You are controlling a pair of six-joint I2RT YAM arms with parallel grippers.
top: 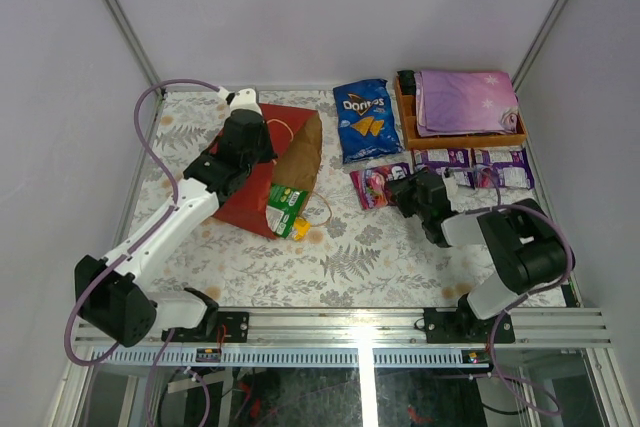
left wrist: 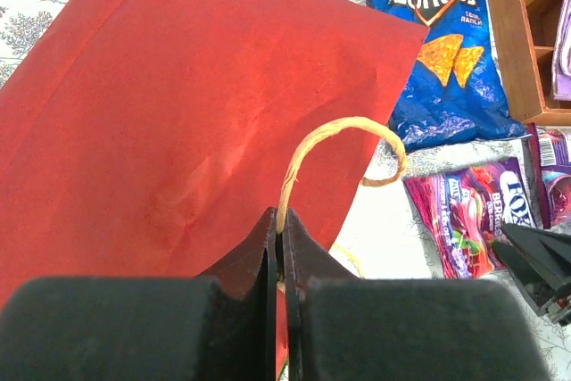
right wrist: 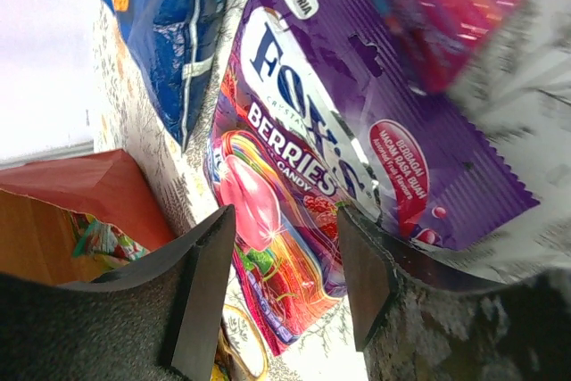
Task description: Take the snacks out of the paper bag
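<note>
Left wrist view alone shows left claw (left wrist: 278, 219) clamping paper bag handle (left wrist: 343, 125); right claw (right wrist: 284, 220) half-open, empty.

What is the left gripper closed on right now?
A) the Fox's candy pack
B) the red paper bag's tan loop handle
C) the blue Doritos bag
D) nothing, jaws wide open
B: in the left wrist view the left gripper has its jaws pressed together on the tan loop handle, which arcs up over the red paper bag.
</note>
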